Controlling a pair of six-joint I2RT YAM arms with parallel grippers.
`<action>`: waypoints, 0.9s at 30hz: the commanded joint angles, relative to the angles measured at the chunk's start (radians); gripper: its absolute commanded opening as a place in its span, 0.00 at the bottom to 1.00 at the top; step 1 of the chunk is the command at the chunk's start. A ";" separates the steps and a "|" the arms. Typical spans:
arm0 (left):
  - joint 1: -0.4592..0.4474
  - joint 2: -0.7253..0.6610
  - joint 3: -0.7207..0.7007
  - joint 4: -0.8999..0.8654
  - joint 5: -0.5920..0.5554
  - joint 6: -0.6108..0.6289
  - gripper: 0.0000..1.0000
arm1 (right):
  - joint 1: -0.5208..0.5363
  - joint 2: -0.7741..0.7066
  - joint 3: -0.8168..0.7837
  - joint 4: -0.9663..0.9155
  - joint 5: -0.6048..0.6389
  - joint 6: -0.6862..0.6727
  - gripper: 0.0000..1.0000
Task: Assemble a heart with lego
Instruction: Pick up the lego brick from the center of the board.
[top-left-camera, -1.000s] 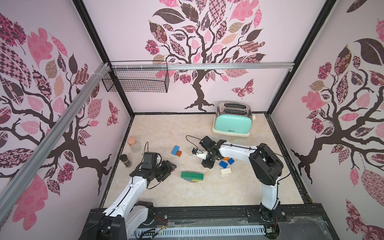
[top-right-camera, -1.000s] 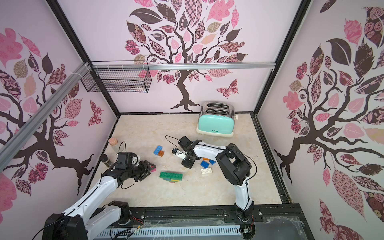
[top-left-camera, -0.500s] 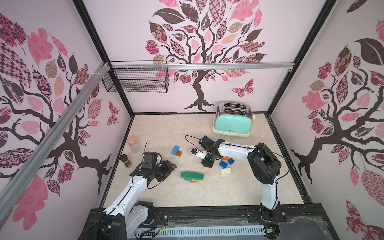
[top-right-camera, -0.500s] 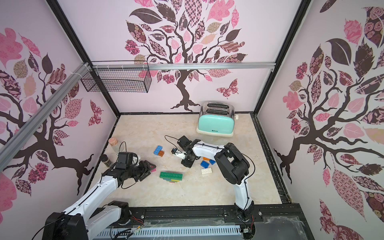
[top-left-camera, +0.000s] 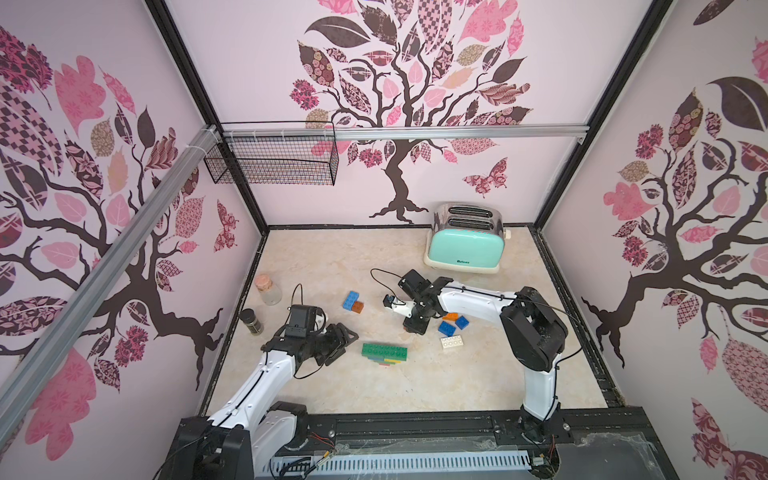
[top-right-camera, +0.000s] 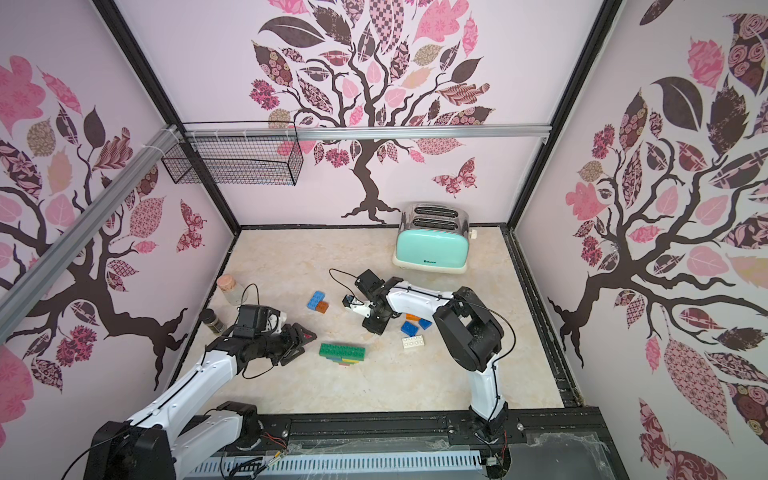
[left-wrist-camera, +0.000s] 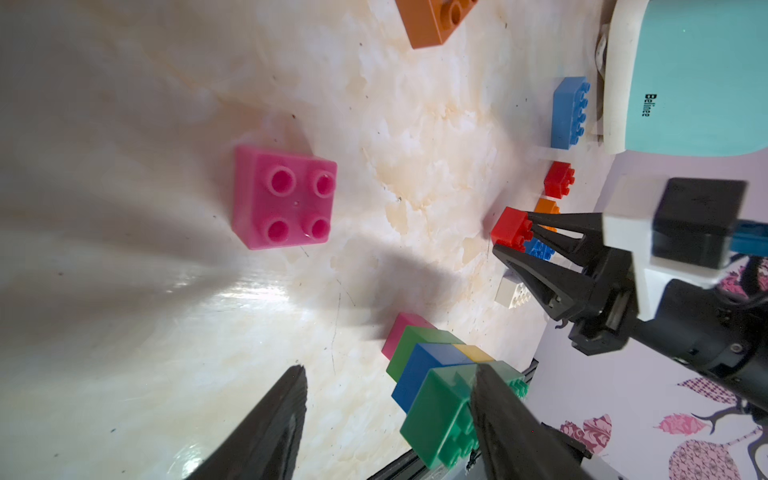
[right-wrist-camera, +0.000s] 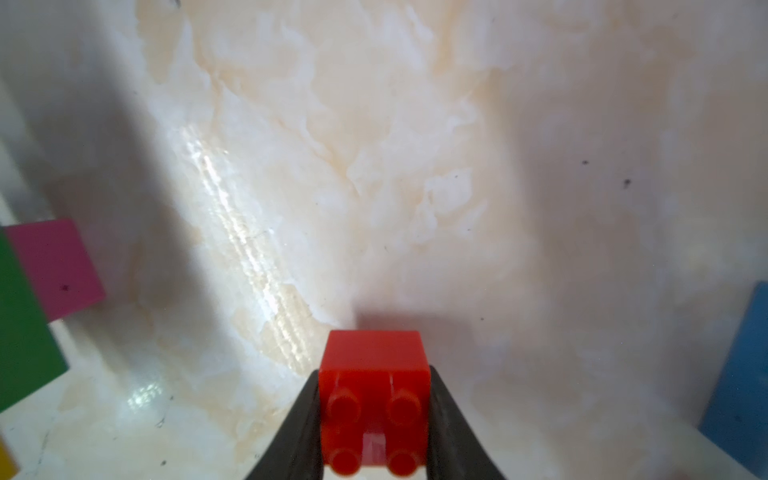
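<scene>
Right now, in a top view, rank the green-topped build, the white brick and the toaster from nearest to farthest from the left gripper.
1. The green-topped build, right beside the left gripper, front centre.
2. The white brick, beyond the build, further right.
3. The toaster, far back, near the rear wall.

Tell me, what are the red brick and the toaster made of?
Red brick: looks like hard plastic, smooth and slightly shiny, with moulded round studs.
Toaster: the mint sides look like glossy plastic or painted metal, hard to tell which; the top looks like metal, silvery and reflective.
</scene>
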 joint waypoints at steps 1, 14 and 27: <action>-0.040 -0.004 0.001 0.025 0.051 0.020 0.67 | 0.003 -0.091 0.041 -0.039 -0.022 -0.020 0.33; -0.188 0.018 -0.052 0.194 0.083 -0.053 0.70 | 0.101 -0.269 0.019 -0.107 -0.103 -0.020 0.33; -0.236 0.068 -0.089 0.240 0.058 -0.050 0.64 | 0.192 -0.220 0.028 -0.143 -0.134 -0.003 0.33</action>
